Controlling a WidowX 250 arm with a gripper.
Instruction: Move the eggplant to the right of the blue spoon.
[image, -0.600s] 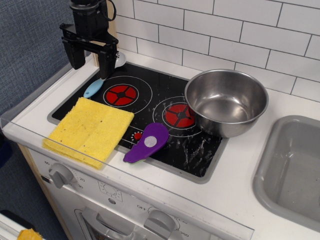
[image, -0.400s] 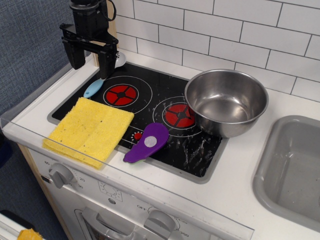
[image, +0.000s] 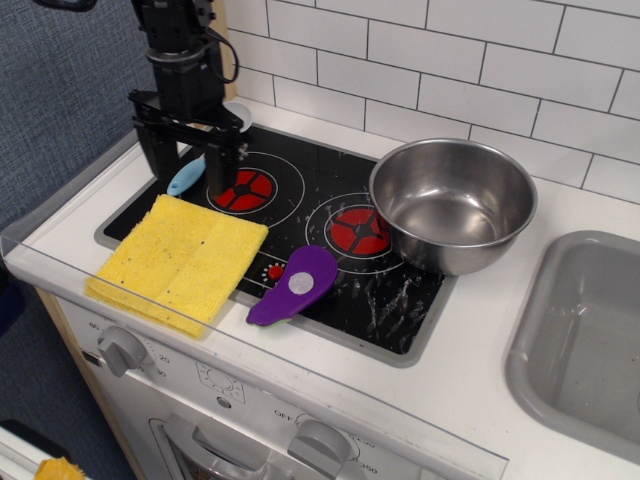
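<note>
The eggplant (image: 294, 286) is a flat purple toy with a pale round spot, lying at the front edge of the black stovetop (image: 310, 200), right of the yellow cloth. The blue spoon (image: 186, 177) lies at the stovetop's back left; its light blue handle shows between the gripper's fingers, and part of its pale bowl (image: 240, 113) shows behind the arm. My black gripper (image: 186, 186) hangs over the spoon with its jaws apart and holds nothing. It is far to the back left of the eggplant.
A yellow sponge cloth (image: 180, 258) lies at the front left. A big steel bowl (image: 452, 202) sits to the right of the right burner. A grey sink (image: 590, 330) is at the far right. White tiled wall behind. A clear guard runs along the counter's front edge.
The gripper has moved down and slightly right, toward the front, now low over the spoon. Eggplant, cloth and bowl have not moved.
</note>
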